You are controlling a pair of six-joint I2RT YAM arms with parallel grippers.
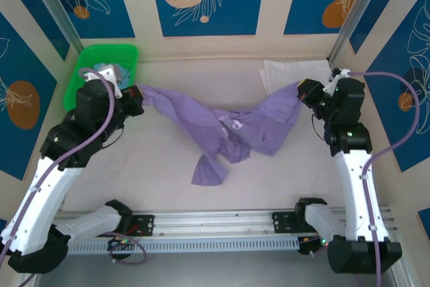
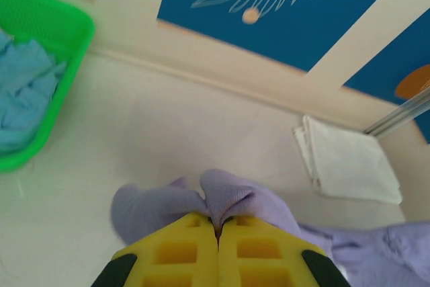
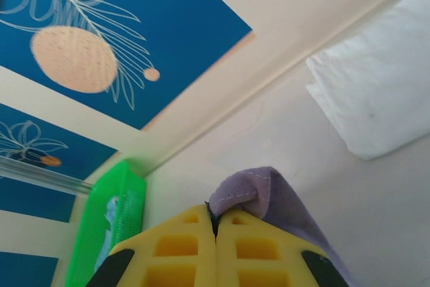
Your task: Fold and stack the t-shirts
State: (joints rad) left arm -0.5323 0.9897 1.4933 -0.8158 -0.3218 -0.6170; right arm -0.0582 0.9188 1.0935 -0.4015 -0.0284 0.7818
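Between the two hands the purple t-shirt [image 1: 228, 129] hangs in a crumpled swag, its middle bunched on the desk [image 1: 158, 169]. The left hand [image 2: 216, 223] is clamped on one edge, near the green basket [image 1: 127, 52]. The right hand [image 3: 213, 216] is clamped on the opposite edge, just beside the folded white t-shirt [image 1: 285, 72]. It would be best to draw both hands apart evenly while lifting, so the cloth spreads flat before any fold.

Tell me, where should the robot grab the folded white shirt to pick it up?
Likely the edge facing the table's middle, coming down from above. The white shirt lies flat and folded in the far right corner; its stacked layers show along that edge, so one pinch could catch them all. The wall crowds its far side.
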